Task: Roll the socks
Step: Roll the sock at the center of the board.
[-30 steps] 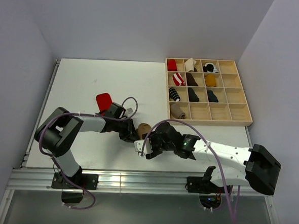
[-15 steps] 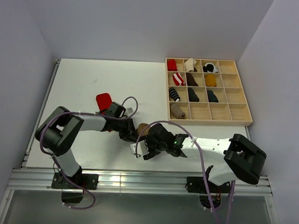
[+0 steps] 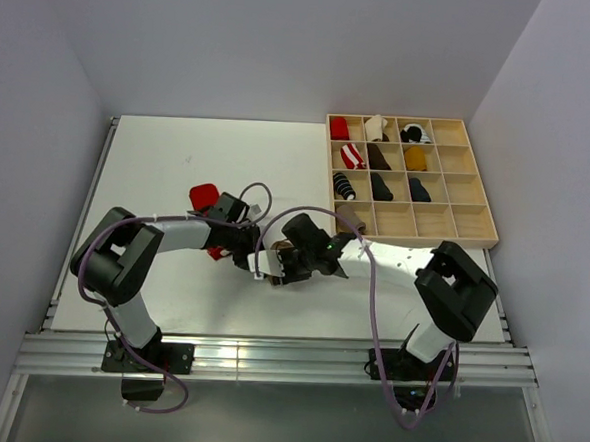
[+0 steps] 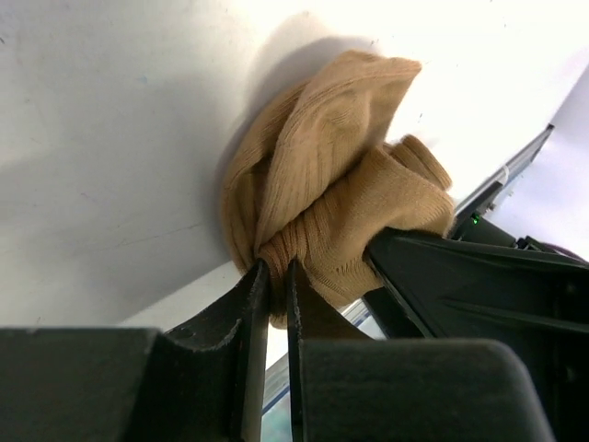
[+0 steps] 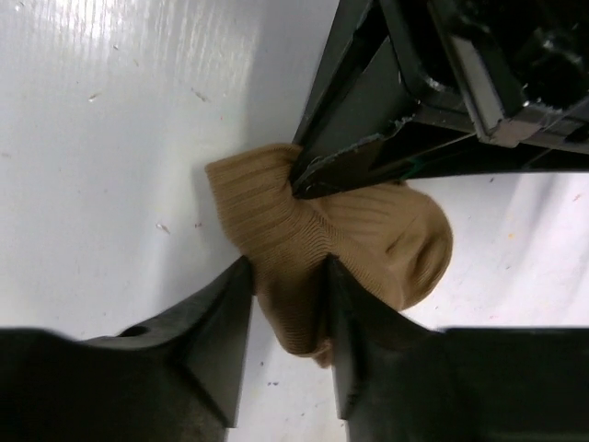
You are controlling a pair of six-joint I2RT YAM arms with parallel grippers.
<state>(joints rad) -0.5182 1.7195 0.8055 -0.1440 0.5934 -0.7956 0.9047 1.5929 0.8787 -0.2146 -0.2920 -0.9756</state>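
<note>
Closing in from the right, the right gripper (image 5: 287, 267) now sits at the tan sock pair (image 4: 331, 184), whereas 1 second ago it hung higher and further right with its jaws spread much wider. Its arm has folded sharply at the elbow to bring it there. In the right wrist view the 2 fingers now press against either side of the ribbed fabric at roughly half spread, and the cloth fills the gap, so I judge this a grip on the bundle's near end. The left gripper (image 4: 276, 267) has narrowed a little too. Its jaws stand almost together, with only a slit between them, and they pinch a fold at the opposite edge of the same bundle. The tan sock pair lies on the white table (image 3: 179, 154) just in front of the arms. It is bunched into a loose lump, not a tidy roll, and from above the 2 grippers hide most of it. With both ends held, the fabric can probably be tucked or turned over itself, so the rolling of this pair looks under way but unfinished. The red sock pair (image 3: 204, 194) rests just beyond the left wrist, apparently untouched. The wooden tray (image 3: 424, 239) of finished bundles stands well apart at the far right.
</note>
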